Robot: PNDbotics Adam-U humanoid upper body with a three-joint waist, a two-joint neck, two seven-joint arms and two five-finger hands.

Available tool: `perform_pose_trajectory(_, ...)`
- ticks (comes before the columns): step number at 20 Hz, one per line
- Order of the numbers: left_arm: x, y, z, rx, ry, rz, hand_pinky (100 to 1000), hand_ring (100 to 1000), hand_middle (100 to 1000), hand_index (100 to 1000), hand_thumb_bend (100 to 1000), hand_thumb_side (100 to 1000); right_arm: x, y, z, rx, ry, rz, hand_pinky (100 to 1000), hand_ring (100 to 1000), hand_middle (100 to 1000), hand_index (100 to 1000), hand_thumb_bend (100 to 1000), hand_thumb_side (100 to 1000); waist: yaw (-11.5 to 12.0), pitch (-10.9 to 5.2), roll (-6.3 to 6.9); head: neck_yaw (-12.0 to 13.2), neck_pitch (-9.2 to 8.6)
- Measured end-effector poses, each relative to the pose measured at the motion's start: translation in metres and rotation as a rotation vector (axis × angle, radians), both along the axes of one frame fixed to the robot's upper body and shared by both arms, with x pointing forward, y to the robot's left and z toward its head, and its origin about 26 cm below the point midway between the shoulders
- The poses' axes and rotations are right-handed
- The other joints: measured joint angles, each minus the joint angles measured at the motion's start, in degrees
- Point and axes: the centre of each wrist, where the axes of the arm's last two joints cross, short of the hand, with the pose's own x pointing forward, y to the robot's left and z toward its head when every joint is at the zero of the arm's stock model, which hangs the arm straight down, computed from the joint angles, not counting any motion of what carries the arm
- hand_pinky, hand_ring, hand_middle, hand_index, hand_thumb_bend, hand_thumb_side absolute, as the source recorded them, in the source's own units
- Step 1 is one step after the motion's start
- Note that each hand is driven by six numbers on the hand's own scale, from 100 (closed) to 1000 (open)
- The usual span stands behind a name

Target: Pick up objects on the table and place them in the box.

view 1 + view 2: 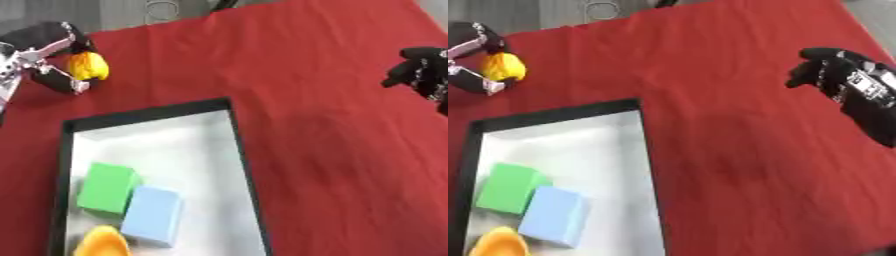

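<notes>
My left hand point(42, 39) is at the upper left, its fingers curled round a rounded yellow object point(88, 66) over the red cloth, beyond the far left corner of the box. The box point(238, 145) has a black rim and a pale floor. In it lie a green block point(107, 187), a light blue block point(152, 215) touching it, and an orange rounded thing point(102, 243) at the near edge. My right hand point(839, 79) hovers at the right side, fingers loosely bent with nothing in them.
A red cloth point(737, 150) covers the table; a wide stretch of it lies between the box and my right hand. Grey floor and a ring-shaped item point(161, 8) show past the far edge.
</notes>
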Motion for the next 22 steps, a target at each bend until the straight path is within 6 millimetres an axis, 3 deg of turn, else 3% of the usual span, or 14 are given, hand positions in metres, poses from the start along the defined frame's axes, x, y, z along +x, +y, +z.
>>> perform_pose_trajectory(6, -0.01, -0.018, 0.02, -0.034, -0.064, -0.124, 708, 552, 422, 601, 100, 100, -0.002, -0.004, -0.006, 0.009, 0.014, -0.013, 997, 750, 696, 860, 100, 659, 1.06, -0.06, 0.0, -0.57, 1.48)
perform_pose_trajectory(9, -0.023, -0.028, 0.04, -0.039, -0.153, -0.235, 699, 532, 400, 574, 154, 100, -0.003, -0.008, -0.007, 0.034, 0.013, -0.023, 997, 754, 700, 864, 100, 634, 1.68, -0.12, 0.0, -1.22, 2.18)
perform_pose_trajectory(10, -0.032, -0.032, 0.049, -0.045, -0.189, -0.283, 698, 531, 399, 573, 156, 100, -0.004, -0.01, -0.007, 0.049, 0.014, -0.032, 997, 755, 701, 865, 100, 633, 1.99, -0.32, 0.0, -1.52, 2.53)
perform_pose_trajectory(13, -0.069, -0.046, 0.075, -0.065, -0.292, -0.426, 689, 534, 396, 585, 295, 100, -0.007, -0.018, -0.005, 0.12, 0.019, -0.074, 998, 757, 688, 860, 100, 619, 2.7, -1.48, -0.02, -2.57, 3.56)
perform_pose_trajectory(16, -0.11, -0.062, 0.094, -0.08, -0.388, -0.527, 683, 528, 378, 564, 309, 100, -0.01, -0.027, -0.002, 0.209, 0.029, -0.117, 998, 758, 695, 861, 100, 614, 3.39, -2.21, -0.08, -3.86, 4.69)
perform_pose_trajectory(22, -0.167, -0.089, 0.09, -0.048, -0.38, -0.725, 677, 523, 385, 562, 336, 100, -0.018, -0.044, 0.001, 0.305, 0.051, -0.184, 999, 758, 696, 861, 100, 606, 5.35, -4.53, -1.06, -6.04, 6.59)
